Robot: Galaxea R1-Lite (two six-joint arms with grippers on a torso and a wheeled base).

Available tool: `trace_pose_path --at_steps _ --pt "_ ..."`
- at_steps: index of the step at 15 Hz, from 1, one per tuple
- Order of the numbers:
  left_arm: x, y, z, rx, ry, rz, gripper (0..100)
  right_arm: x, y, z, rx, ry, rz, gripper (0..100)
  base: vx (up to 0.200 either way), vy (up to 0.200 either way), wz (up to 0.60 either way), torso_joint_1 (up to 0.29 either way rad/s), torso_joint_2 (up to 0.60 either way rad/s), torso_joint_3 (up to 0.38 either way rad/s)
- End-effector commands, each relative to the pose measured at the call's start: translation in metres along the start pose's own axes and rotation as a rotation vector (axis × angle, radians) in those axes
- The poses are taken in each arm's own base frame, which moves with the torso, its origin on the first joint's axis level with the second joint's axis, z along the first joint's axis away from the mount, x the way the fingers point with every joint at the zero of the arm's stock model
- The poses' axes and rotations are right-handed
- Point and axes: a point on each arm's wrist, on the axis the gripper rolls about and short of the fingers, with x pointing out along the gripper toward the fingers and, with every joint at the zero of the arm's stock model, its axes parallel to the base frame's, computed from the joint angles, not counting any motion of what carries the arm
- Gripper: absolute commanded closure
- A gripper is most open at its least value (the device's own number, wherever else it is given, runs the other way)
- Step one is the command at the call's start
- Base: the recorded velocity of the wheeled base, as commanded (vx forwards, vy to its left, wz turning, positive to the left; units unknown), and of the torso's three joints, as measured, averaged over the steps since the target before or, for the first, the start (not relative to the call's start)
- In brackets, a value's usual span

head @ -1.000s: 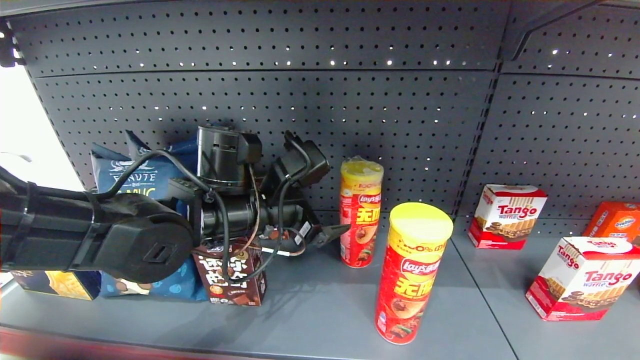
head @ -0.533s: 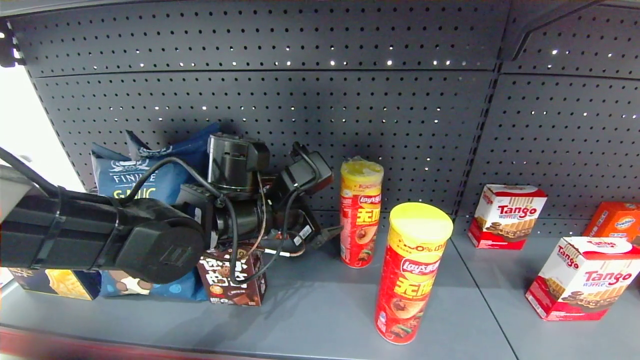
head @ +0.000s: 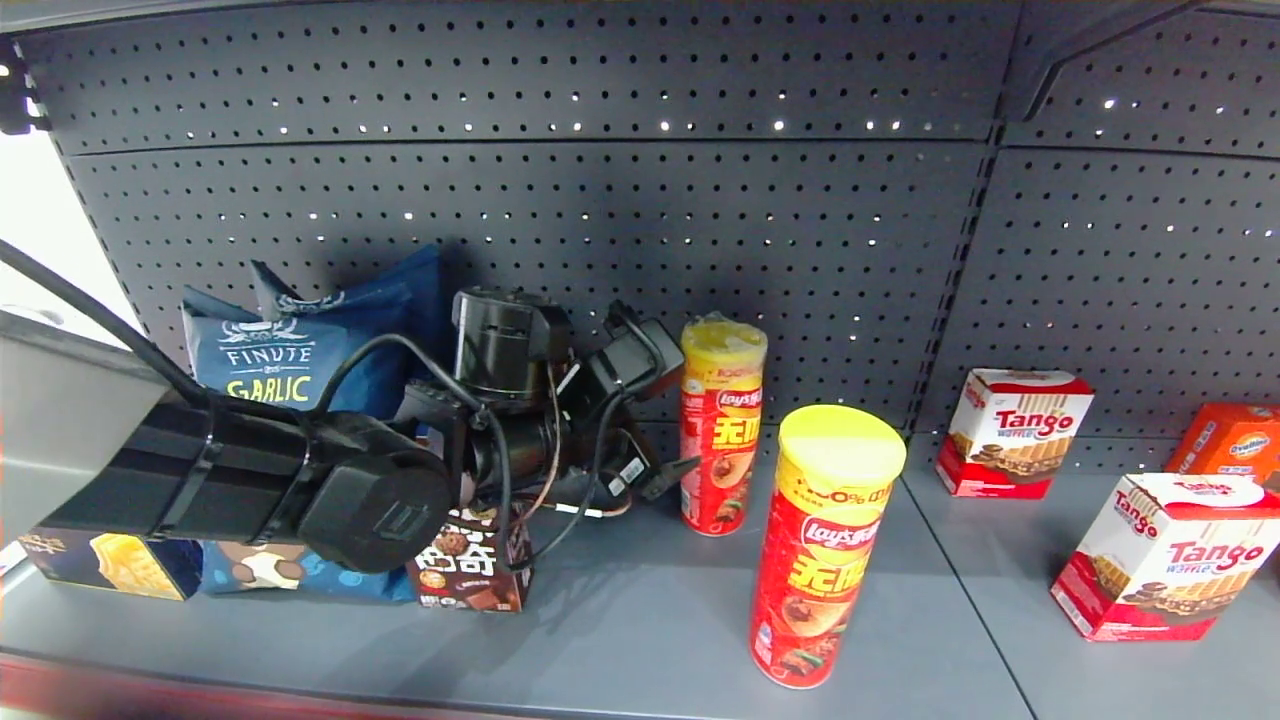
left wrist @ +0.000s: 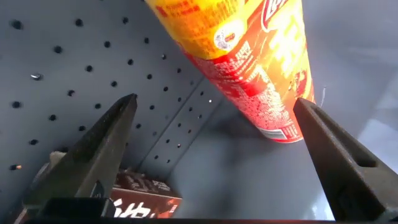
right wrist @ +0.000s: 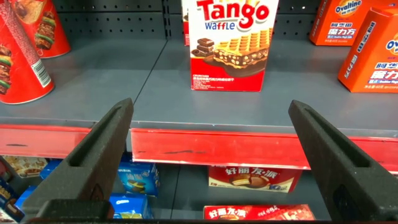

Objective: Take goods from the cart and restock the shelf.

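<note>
Left wrist view: left fingers [left wrist: 99,155] wide and empty near the rear chip can [left wrist: 249,56]; right fingers [right wrist: 93,155] wide, empty

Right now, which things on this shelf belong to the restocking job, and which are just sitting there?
In the job, likely: rear chip can, standing just off the open left gripper; the shelf.
Just there: front chip can, garlic chip bag, brown cookie box, wafer boxes, orange box.
</note>
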Motion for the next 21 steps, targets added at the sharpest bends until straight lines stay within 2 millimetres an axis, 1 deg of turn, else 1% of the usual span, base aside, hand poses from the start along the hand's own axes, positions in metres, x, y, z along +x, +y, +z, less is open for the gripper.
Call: trace_pose_path --at_steps 1,5,21 --pt "0.007 -0.002 -0.004 -0.002 0.011 -0.004 0 0.000 0.000 0.000 0.000 0.001 0.000 0 0.000 0.000 0.00 0.000 0.00 0.000" --pt "0.014 -0.002 -0.006 -0.002 0.017 0.015 0 0.000 0.000 0.000 0.000 0.001 0.000 0 0.000 0.000 0.00 0.000 0.00 0.000" --pt "0.018 0.003 -0.012 -0.001 0.020 0.062 0 0.000 0.000 0.000 0.000 0.001 0.000 0 0.000 0.000 0.00 0.000 0.00 0.000"
